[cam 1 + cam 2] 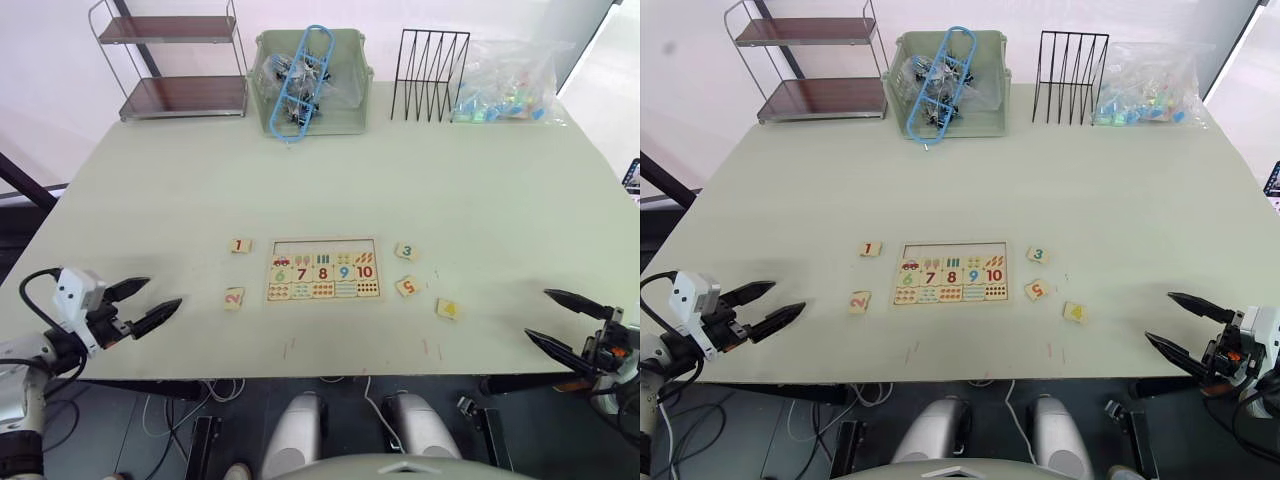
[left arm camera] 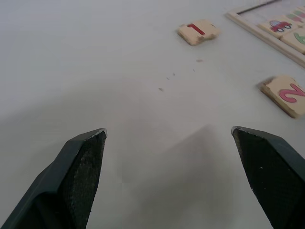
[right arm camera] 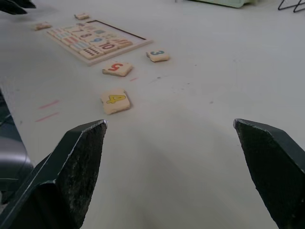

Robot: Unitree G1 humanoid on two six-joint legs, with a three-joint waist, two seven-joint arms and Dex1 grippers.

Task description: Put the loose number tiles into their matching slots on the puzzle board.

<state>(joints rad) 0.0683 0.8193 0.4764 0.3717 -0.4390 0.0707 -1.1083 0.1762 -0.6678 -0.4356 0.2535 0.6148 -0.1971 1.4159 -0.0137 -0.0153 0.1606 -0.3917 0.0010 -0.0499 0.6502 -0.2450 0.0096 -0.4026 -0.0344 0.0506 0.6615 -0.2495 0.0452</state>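
1. Hovered low at the table's near edge with jaws spread wide and empty: left gripper (image 1: 150, 304), right gripper (image 1: 560, 320).
2. Lay loose either side of the puzzle board (image 1: 322, 269): 1 tile (image 1: 240, 245) and 2 tile (image 1: 234, 297) leftward; 3 tile (image 1: 405, 251), 5 tile (image 1: 407, 286), 4 tile (image 1: 448, 308) rightward.
3. Sat nearest the left gripper, ahead and inward: 2 tile; likewise 4 tile for the right.
4. Remained unfilled: top-row slots (image 1: 322, 246).

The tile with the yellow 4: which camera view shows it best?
The right wrist view shows the tile with the yellow 4 best: it lies large and unobstructed ahead of the open right gripper, its digit easy to read. Both eye views show it small, to the right of the puzzle board.
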